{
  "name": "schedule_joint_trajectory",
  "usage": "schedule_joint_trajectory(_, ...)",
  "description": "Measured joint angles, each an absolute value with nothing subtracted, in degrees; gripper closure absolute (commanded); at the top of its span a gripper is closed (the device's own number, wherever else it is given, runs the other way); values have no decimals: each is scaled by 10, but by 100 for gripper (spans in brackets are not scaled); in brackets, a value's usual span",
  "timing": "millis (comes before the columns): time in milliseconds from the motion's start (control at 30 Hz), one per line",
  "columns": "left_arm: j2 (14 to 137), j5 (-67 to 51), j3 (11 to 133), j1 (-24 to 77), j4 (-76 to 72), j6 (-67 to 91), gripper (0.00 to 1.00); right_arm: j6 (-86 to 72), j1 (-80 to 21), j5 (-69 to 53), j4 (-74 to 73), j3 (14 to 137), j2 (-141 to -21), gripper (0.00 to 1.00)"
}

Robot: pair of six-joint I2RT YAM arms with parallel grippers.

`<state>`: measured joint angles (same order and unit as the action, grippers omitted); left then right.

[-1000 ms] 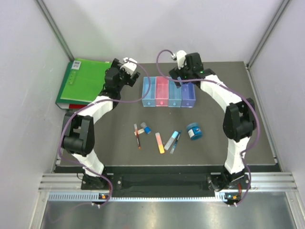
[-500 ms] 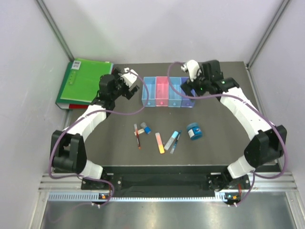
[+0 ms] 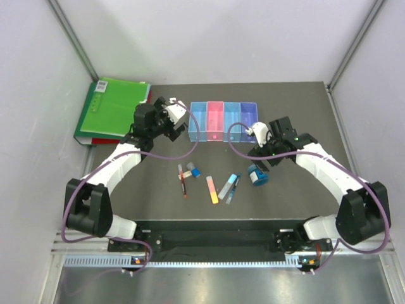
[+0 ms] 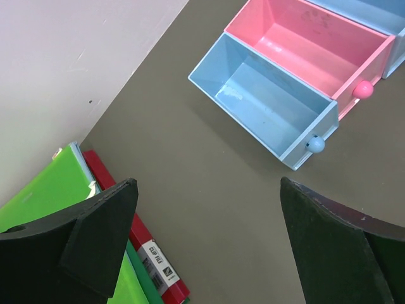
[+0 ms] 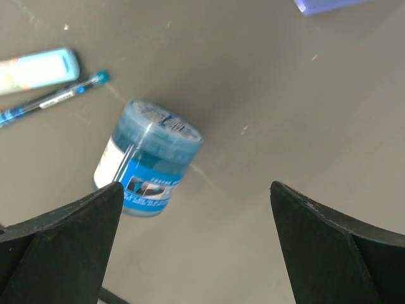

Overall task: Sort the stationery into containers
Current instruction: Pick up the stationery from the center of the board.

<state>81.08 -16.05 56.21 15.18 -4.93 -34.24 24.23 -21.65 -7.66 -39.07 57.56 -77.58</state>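
Blue jar sits on the surface off-centre under your right pincer, jaws wide and empty, so a finger could clip it on descent and roll it into the blue pen; your left pincer hangs wide by the light blue bin.

Seen from the left wrist, the pink bin runs off the top edge and the light blue bin beyond it shows only a corner. The green folder is cut by the left and bottom edges and partly hidden behind a finger of the left gripper. The label on the red binder beneath reads "CLIP FILE". From the right wrist, the purple bin is a sliver at the top edge. The grey flat stick and thin blue pen run off the left, and the blue jar carries blurred print.
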Motion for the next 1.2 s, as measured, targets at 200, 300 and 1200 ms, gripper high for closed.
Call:
schedule_joint_trajectory(200, 807, -161, 562, 155, -47, -347, 1, 232, -219, -86, -390, 530, -750, 0)
schedule_joint_trajectory(300, 807, -161, 562, 156, -46, -349, 1, 223, -221, -98, -391, 518, -749, 0)
schedule_joint_trajectory(1200, 870, -169, 651, 181, -25, -393, 1, 39, -212, -122, -384, 521, -792, 0)
